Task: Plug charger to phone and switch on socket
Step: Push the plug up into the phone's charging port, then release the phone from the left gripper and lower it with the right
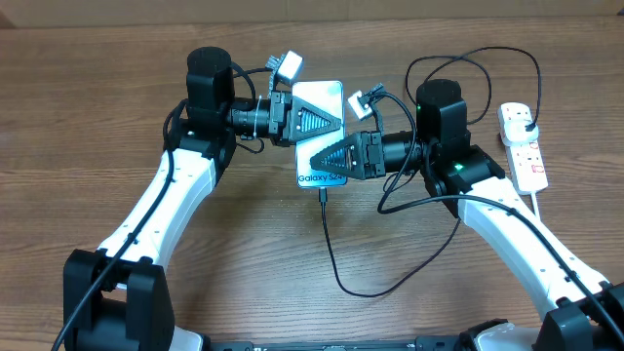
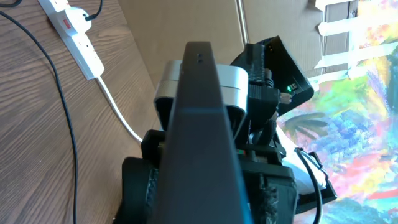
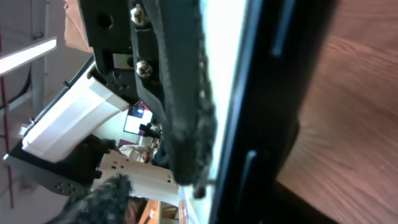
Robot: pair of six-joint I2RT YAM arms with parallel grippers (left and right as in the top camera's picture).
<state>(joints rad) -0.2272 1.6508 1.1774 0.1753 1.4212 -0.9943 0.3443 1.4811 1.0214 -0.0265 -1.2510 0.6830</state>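
On the wooden table [image 1: 88,107], my left gripper [image 1: 327,119] clamps the phone [image 1: 324,95] at centre and my right gripper, still open, closes on it; the charger [image 1: 332,249] meets its lower edge, while the socket [image 1: 527,156] lies well apart, far right.

This is looking like a robotics lab bench rather than a home: a left arm [image 1: 166,195] and a right arm [image 1: 517,229], both white and black with cabling, are reaching over a wood-grain table [image 1: 97,97], a white power strip [image 1: 524,146] is lying on it, plain brown board [image 2: 186,25] is walling it in, and a bright painted sheet [image 2: 360,124] is hanging beyond
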